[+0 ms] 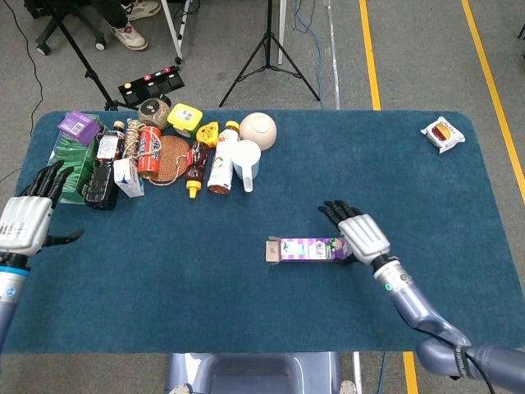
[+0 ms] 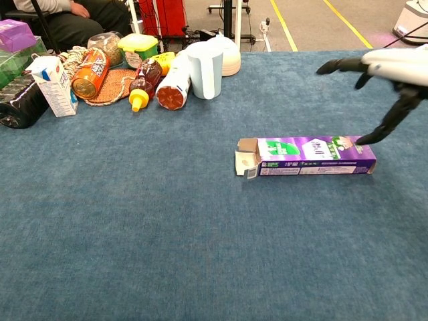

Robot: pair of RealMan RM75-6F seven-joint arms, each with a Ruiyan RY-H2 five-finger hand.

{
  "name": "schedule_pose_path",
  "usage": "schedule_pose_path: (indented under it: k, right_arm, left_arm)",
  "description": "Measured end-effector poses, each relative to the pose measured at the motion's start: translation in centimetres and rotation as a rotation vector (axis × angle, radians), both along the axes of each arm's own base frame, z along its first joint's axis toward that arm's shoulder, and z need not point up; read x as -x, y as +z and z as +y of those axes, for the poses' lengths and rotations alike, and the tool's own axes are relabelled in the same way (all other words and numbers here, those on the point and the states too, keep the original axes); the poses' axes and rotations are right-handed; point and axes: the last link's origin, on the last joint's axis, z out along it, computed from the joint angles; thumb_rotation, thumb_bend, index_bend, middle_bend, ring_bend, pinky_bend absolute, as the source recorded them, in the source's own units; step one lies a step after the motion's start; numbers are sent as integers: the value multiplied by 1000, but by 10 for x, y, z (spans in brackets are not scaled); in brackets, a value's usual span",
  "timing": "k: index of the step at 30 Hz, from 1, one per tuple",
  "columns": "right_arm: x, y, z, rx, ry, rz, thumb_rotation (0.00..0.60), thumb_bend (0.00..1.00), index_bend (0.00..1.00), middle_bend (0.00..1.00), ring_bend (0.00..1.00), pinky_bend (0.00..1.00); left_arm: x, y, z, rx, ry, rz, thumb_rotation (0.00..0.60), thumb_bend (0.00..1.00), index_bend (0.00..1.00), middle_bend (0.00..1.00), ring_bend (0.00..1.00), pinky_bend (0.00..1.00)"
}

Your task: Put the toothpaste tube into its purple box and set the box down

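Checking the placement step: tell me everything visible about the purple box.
The purple box is a long, narrow carton that looks like printed cardboard, purple with green and white graphics on its upper face. It lies flat on the blue table cloth, right of centre. Its left end is open, flaps splayed; the inside cannot be seen. The right hand is spread above its right end, one fingertip at or just touching the top edge, not gripping.

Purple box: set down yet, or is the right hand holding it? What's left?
Looks done: the purple box lies flat on the table, end flaps open. The tube isn't visible, so whether it's inside can't be confirmed. In hand: nothing; the right hand is spread above the box's far end, one fingertip at or near it. The left hand is open, far off. Left: pull the right hand clear.
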Motion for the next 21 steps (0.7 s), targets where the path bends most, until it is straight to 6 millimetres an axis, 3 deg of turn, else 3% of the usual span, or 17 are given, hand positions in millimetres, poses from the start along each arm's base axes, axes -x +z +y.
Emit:
schedule_pose_path:
  k: [10,15,21]
  right_arm:
    - [57,76,44,223,0,-30,600,0,81,52,10,138]
    - [74,92,64,289,5,-43,600,0,83,52,0,112]
    - [100,112,102,407,-13,-30,600,0,84,52,0,106]
  left_arm:
    - [73,13,-78,-67,117,-104,600,0,0,0,0,158]
    - [81,13,-99,-81,117,-123,600,0,0,0,0,157]
    - [89,8,-122,-96,114,-161,600,0,0,0,0,158]
